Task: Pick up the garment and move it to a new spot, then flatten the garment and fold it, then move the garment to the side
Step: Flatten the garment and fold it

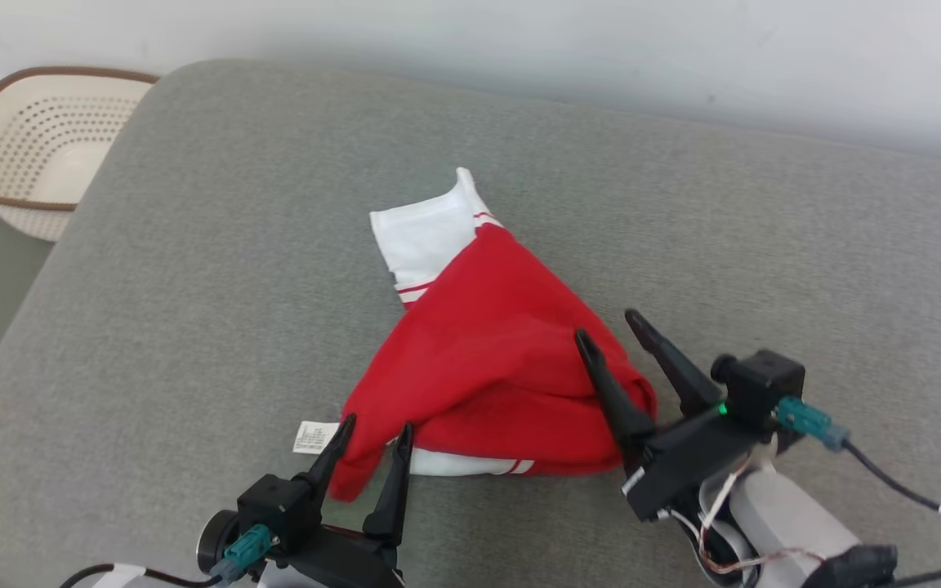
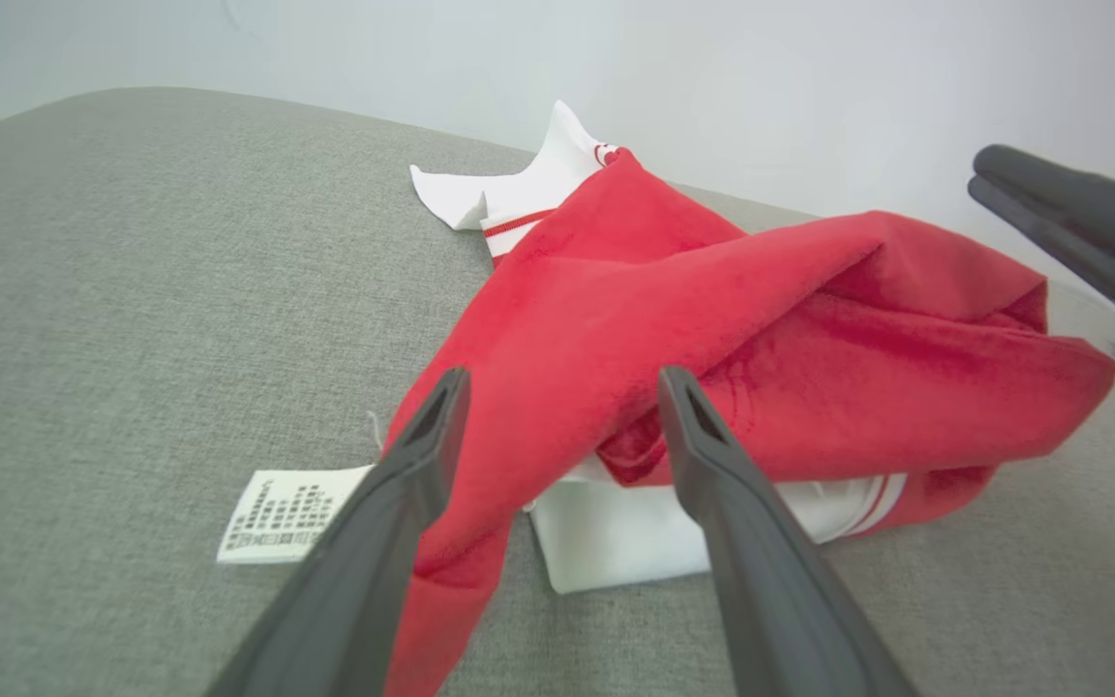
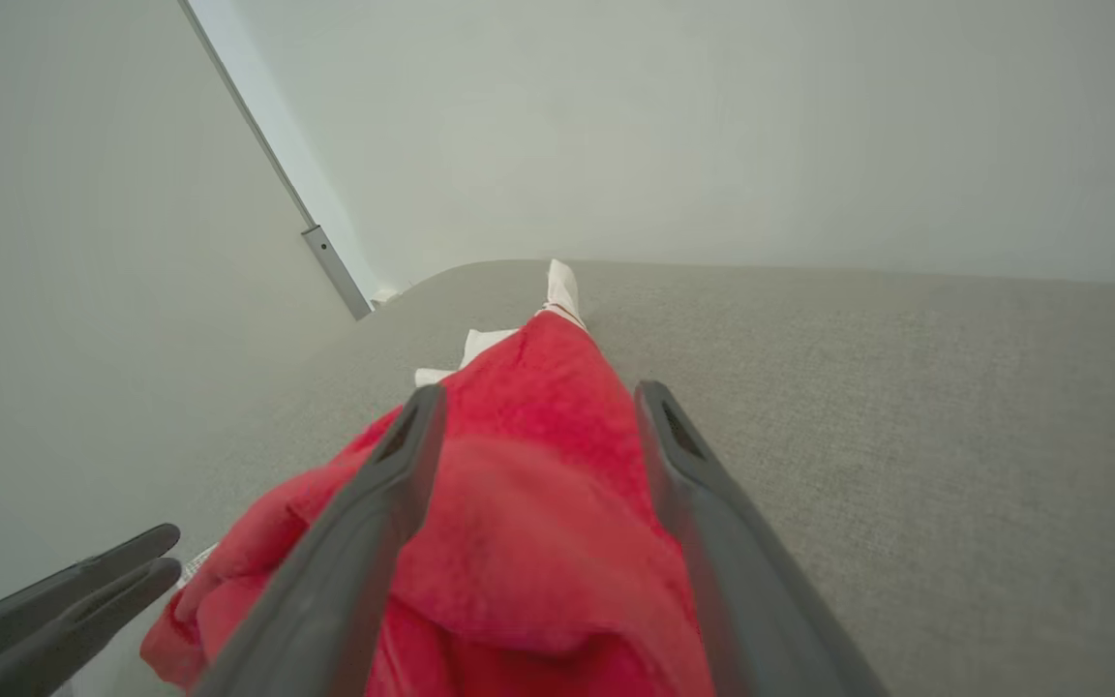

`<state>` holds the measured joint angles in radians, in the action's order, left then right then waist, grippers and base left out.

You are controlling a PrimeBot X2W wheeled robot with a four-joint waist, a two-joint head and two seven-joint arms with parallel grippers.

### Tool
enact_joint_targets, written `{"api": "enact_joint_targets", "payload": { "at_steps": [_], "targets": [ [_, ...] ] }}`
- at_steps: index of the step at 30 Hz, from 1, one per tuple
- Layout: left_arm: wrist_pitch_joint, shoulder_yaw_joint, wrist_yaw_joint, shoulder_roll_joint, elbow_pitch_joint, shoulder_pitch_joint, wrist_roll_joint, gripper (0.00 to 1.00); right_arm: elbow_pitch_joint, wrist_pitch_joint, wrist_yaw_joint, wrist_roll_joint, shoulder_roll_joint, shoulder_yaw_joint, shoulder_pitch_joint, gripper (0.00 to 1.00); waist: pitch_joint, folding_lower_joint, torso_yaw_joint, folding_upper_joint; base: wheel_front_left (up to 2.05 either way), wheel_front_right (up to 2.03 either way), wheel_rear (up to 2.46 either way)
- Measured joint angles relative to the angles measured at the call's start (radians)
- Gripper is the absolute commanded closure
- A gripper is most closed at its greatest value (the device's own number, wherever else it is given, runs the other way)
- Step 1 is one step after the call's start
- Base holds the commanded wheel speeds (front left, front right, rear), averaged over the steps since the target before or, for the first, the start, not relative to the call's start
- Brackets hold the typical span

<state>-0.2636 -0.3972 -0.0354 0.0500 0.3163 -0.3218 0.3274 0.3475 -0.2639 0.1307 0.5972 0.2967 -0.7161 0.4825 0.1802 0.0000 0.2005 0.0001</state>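
**Both claws open over a bunched garment, nothing gripped**

The crumpled red fleece garment with white striped trim [image 1: 487, 351] lies at the centre of the head view on a grey upholstered cushion [image 1: 234, 269]. Its white printed care label [image 1: 314, 437] lies flat at the lower left.

The left claw [image 1: 376, 425] is fully open and straddles the thin red tail at the garment's lower-left corner, holding nothing. The right claw [image 1: 608, 327] is equally wide, with the raised right-hand bunch between its fingers. It is also empty. Whether its tips touch the cloth is hard to judge from the wrist view.

The main risk I see is an uneven grab. The left claw may pinch only that narrow tail, while the right may catch just the top layer of the roll. A lift would then let the bulk sag, twist or slip free.

Fingers driven too low could also snag the cushion fabric.

There is plenty of bare cushion towards the upper left and the right of the head view. The rounded cushion edge sits close at the lower left, and a cream perforated plastic basket [image 1: 46, 139] stands beyond it in the upper-left corner.
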Motion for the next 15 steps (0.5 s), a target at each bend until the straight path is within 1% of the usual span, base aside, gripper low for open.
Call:
{"api": "enact_joint_targets", "payload": {
  "at_steps": [6, 8, 15],
  "targets": [
    [0.0, 0.001, 0.004, 0.0, 0.005, -0.001, -0.002, 0.0, -0.008, 0.0, 0.0, -0.031, 0.0, 0.012, -0.055, 0.0, -0.006, 0.0, -0.037, 0.0, 0.0, 0.0, 0.0],
    [0.0, 0.002, 0.007, 0.0, 0.007, -0.001, -0.003, 0.0, -0.008, 0.0, 0.0, -0.055, -0.001, 0.002, -0.064, 0.0, -0.007, 0.0, -0.045, 0.0, 0.0, 0.0, 0.0],
    [0.0, 0.002, 0.009, 0.0, 0.023, -0.001, -0.004, 0.0, -0.009, 0.0, 0.0, -0.088, -0.016, -0.053, -0.049, 0.0, -0.003, 0.0, -0.035, 0.0, 0.0, 0.0, 0.0]
  ]
}}
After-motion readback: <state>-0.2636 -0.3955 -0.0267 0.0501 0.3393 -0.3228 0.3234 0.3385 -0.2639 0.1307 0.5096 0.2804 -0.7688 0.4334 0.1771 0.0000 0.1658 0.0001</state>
